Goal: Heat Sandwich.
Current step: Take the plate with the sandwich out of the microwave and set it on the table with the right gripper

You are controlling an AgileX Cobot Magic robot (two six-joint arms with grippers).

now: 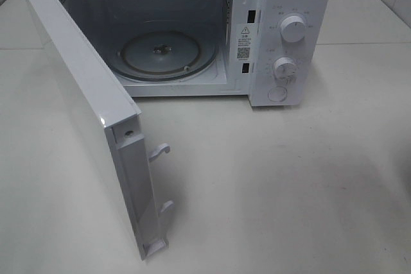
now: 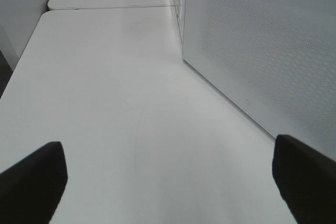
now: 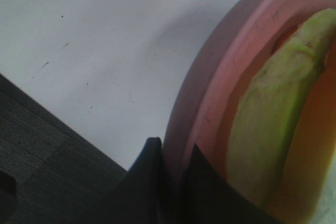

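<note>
Right gripper (image 3: pixel 176 156) pinches the pink plate's rim (image 3: pixel 210 103); the sandwich (image 3: pixel 268 119) lies on it, just beyond the fingers. Left gripper (image 2: pixel 168 182) is spread beside the open microwave (image 1: pixel 282 36), which awaits the plate

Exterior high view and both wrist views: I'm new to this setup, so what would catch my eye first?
The white microwave at the table's far side, its door swung wide, showing an empty round glass turntable. In the right wrist view, the right hand pinches the round pink plate's rim, with the pale green-edged sandwich on it.
</note>
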